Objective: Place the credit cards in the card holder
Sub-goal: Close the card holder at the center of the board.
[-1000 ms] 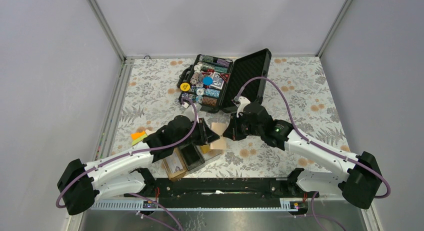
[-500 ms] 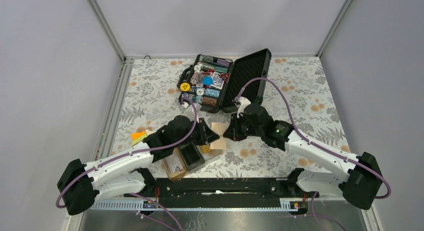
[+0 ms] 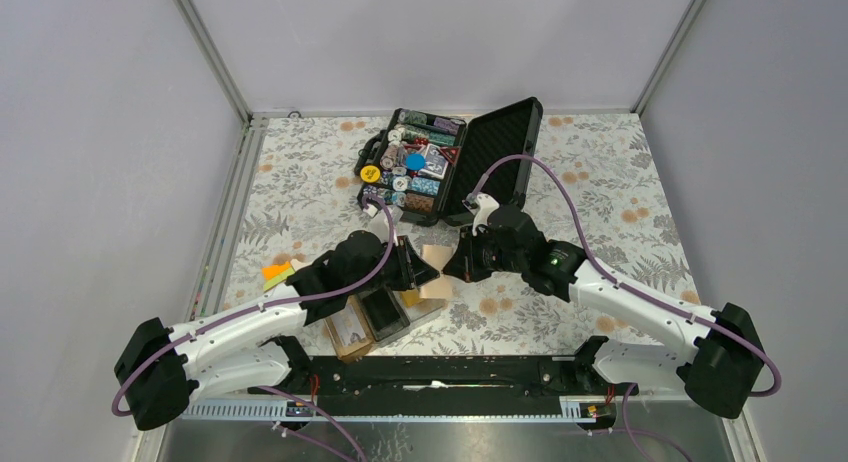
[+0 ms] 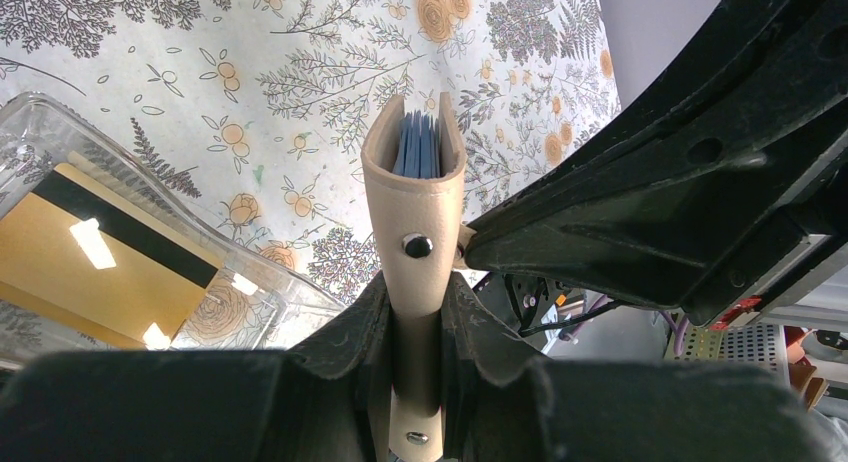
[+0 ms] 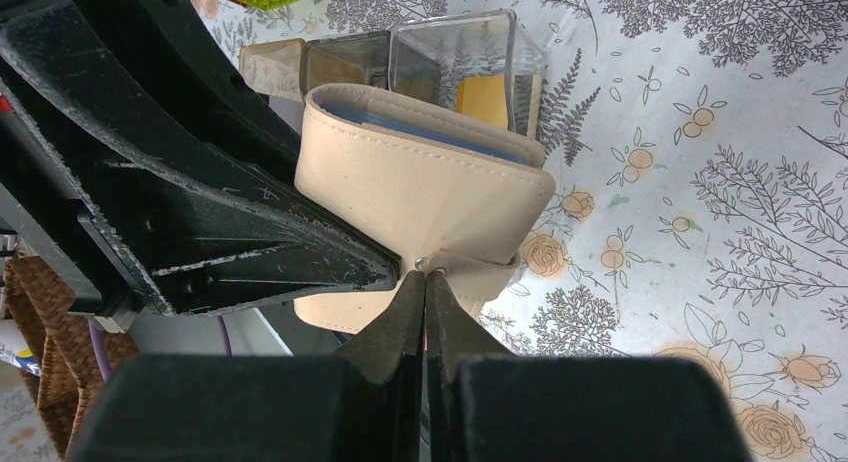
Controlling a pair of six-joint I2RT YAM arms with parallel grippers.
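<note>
My left gripper (image 4: 417,294) is shut on a beige leather wallet (image 4: 415,212), held above the table with several blue cards (image 4: 415,147) showing in its open top. My right gripper (image 5: 425,278) is shut, and its tips touch the wallet's (image 5: 420,187) snap strap. In the top view the two grippers meet at the wallet (image 3: 435,260). Three small boxes lie below them. One gold credit card with a black stripe (image 4: 100,257) lies in the clear box (image 5: 450,52).
An open black chip case (image 3: 440,162) full of chips stands at the back of the floral table. An orange and green block (image 3: 277,274) lies left of the left arm. The small boxes sit close to the table's near edge.
The right gripper has edged slightly left toward the wallet. The left arm and the wallet have stayed in place.
</note>
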